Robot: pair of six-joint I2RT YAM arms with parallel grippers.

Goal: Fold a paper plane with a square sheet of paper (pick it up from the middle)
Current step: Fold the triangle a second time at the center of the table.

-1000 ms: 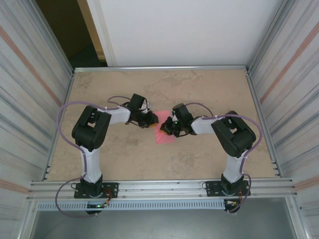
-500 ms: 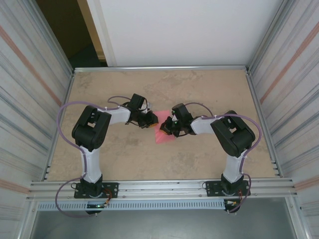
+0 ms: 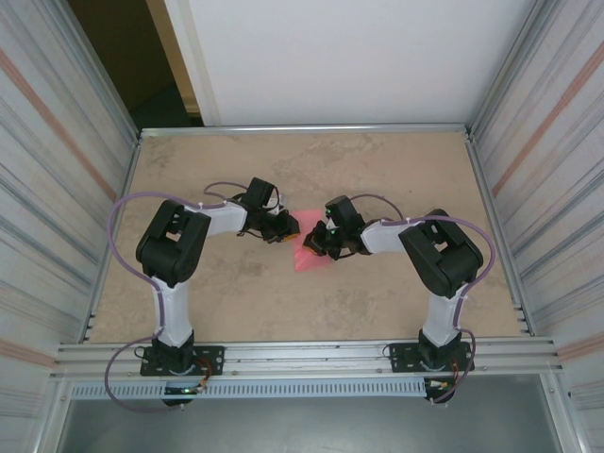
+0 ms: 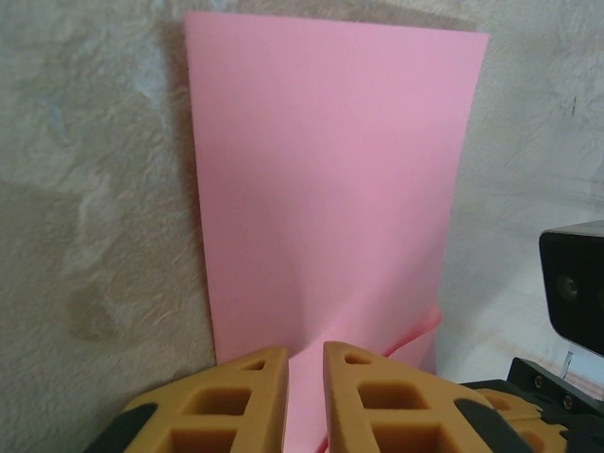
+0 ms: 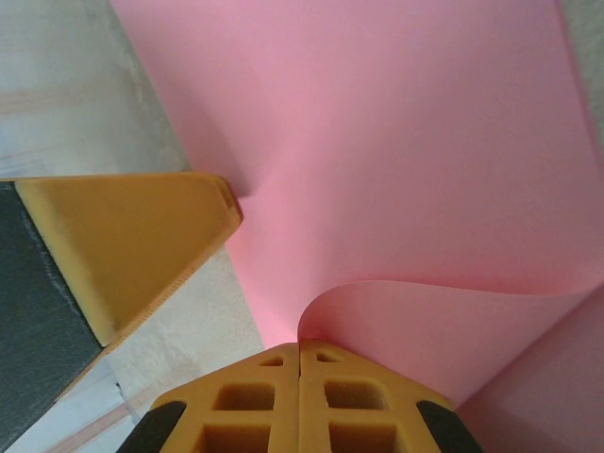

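Observation:
The square sheet of paper is plain pink and lies on the table between the two arms. Seen from the left wrist, the sheet is flat, with one near corner lifted. My left gripper stands at the sheet's left edge, jaws a narrow gap apart with pink showing between them, tips down on the paper. In the right wrist view the sheet curls up, and my right gripper is shut on that curled edge. From above, the left gripper and right gripper nearly meet over the paper.
A left finger sits at the sheet's edge close to my right fingertips. The right arm's black wrist camera is just right of the sheet. Bare tan tabletop lies all round, between corrugated metal side walls.
The right gripper has stayed put at the paper's edge. The left arm has stayed put.

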